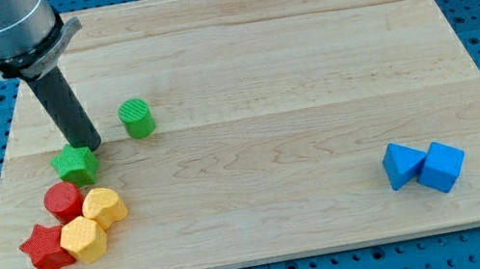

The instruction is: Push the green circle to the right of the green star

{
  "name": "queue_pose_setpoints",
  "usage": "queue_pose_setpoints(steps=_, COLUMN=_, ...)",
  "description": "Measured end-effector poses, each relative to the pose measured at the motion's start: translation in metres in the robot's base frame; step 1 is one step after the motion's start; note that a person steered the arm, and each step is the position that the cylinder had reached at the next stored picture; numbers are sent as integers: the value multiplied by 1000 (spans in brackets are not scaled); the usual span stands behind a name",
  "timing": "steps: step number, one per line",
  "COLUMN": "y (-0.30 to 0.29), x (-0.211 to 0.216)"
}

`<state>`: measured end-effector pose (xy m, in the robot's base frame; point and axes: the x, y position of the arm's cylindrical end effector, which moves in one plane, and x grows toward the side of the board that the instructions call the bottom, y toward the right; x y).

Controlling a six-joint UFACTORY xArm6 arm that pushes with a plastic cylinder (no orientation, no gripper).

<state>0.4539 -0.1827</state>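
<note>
The green circle stands on the wooden board at the view's left. The green star lies to its lower left, a short gap away. My tip is at the star's upper right edge, touching or almost touching it, and to the left of and a little below the circle.
Below the star sit a red circle, two yellow blocks and a red star, packed close together. Two blue blocks sit at the view's lower right. The board's left edge is near the cluster.
</note>
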Motion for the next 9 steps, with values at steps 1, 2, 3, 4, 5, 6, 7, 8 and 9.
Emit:
queue_pose_setpoints(steps=1, y=0, x=22)
queue_pose_setpoints(steps=2, y=0, x=22)
queue_pose_setpoints(steps=3, y=0, x=13)
queue_pose_setpoints(steps=4, y=0, x=-47)
queue_pose_setpoints(steps=5, y=29, x=-86)
queue_pose_setpoints(steps=6, y=73, x=-79)
queue_pose_setpoints(steps=7, y=78, x=-61)
queue_pose_setpoints(steps=8, y=71, x=-37)
queue_pose_setpoints(steps=9, y=58, x=-34)
